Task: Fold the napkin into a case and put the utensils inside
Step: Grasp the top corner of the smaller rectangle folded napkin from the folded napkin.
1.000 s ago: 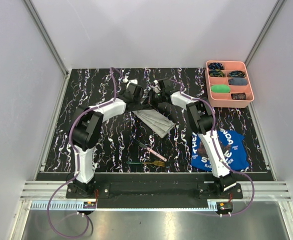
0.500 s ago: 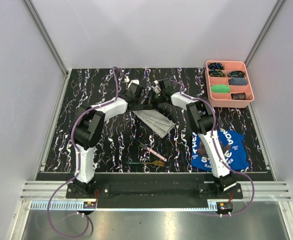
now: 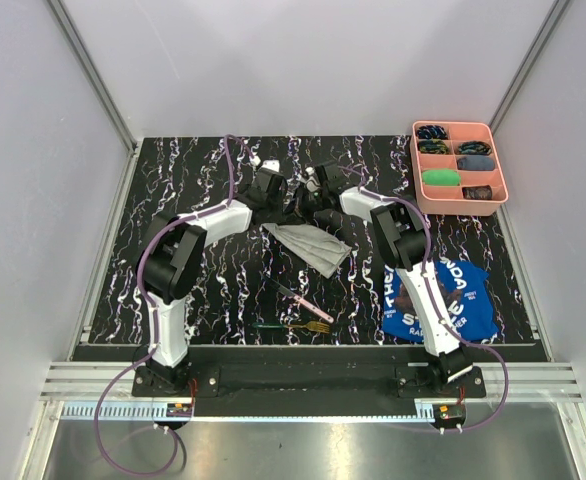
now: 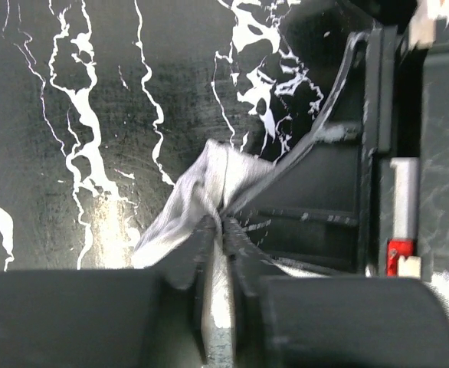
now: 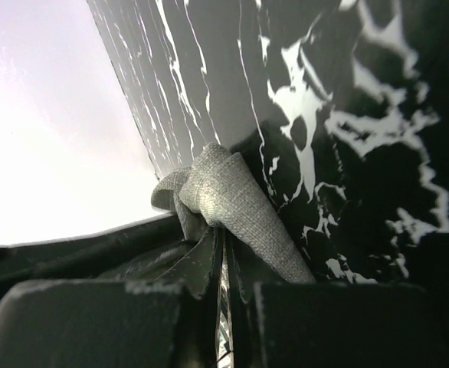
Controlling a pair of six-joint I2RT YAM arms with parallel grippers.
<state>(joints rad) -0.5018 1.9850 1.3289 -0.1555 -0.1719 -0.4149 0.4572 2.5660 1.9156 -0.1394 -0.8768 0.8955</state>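
The left hand (image 4: 218, 230) and the right hand (image 5: 223, 234) each clamp the far edge of the half-folded napkin (image 3: 311, 245) on the surface (image 3: 203, 290) — case unfinished, knife (image 3: 303, 303) and fork (image 3: 298, 326) lying loose nearby, not yet inside.

Table (image 3: 173, 180) w/ napkin (image 3: 313, 245), utensils (image 3: 318, 311), tray (image 3: 414, 170)

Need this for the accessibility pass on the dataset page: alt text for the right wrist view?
The right gripper is shut on a bunched fold of the light grey napkin, which stands up just beyond it. Behind lies the black table with white veining, and a pale wall fills the upper left.
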